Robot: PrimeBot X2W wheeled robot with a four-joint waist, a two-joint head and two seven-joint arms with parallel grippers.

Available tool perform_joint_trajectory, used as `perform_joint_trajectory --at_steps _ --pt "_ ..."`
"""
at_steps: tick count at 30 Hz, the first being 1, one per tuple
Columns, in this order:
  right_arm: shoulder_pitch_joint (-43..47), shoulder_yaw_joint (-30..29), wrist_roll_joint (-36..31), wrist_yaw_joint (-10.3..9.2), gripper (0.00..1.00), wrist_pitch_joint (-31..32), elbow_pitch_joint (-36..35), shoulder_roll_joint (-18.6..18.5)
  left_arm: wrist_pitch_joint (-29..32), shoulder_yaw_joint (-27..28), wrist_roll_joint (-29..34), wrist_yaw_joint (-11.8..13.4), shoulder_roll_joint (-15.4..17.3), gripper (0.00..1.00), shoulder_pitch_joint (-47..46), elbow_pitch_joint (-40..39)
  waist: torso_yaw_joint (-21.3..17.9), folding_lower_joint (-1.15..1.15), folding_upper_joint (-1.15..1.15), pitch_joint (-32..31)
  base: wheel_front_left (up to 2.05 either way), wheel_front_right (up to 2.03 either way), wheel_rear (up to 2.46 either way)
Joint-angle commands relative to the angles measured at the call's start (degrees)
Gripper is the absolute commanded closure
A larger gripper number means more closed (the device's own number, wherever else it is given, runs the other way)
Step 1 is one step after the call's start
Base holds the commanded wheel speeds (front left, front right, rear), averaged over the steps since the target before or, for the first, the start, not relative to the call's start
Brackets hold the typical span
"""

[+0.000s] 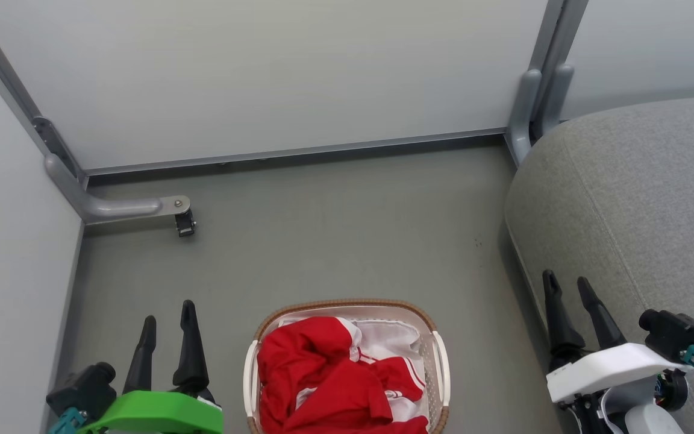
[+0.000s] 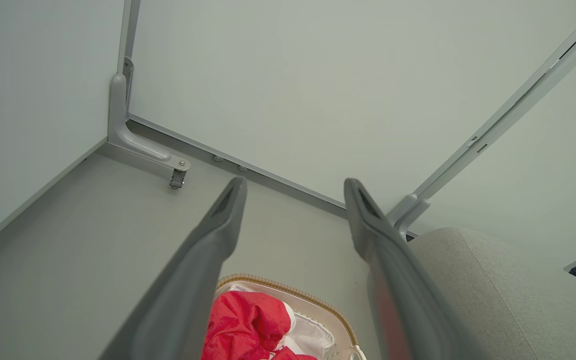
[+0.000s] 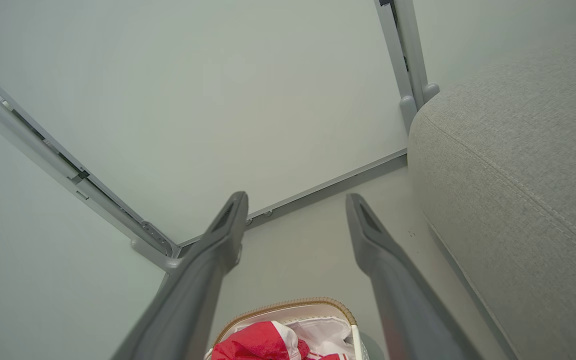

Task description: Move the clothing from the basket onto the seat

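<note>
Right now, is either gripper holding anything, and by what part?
Nothing is held. The left gripper and right gripper are both open and empty; the clothing lies in the basket.

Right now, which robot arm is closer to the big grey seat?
Right. The right fingers hover at the edge of the seat; the left fingers are on the other side of the basket, away from the seat.

Head view downward, wrist views forward — all sharing the basket (image 1: pixel 347 303)

The bottom edge cuts off the basket (image 1: pixel 347 304) and the clothing (image 1: pixel 317 374) inside it.
</note>
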Motion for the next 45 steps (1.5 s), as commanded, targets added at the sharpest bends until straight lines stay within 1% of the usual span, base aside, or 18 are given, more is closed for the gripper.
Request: perform_joint_trajectory --at_steps 1,9,18,45 --pt "0.5 0.2 -1.6 0.01 0.00 -0.6 -0.3 -0.3 -0.5 -0.3 1.4 0.2 0.4 0.00 0.7 -0.2 0.0 0.00 0.00 0.0 0.00 0.00 0.00" --pt "0.6 0.9 -6.6 0.02 0.00 -1.6 0.2 -0.4 -1.6 -0.5 6.3 0.6 0.5 0.00 1.3 0.2 0.0 0.00 0.00 -0.2 0.00 0.00 0.00" --pt "0.7 1.5 -11.6 0.02 0.00 -2.8 0.9 -0.4 -2.7 -1.0 10.0 1.0 0.5 0.00 2.1 0.6 0.1 0.00 0.00 -0.2 0.00 0.00 0.00" --pt "0.8 3.1 -22.4 0.01 0.00 -5.7 2.2 -0.5 -5.6 -3.7 19.5 1.8 0.6 0.00 3.2 2.7 0.2 0.00 0.00 -0.3 0.00 0.00 0.00"
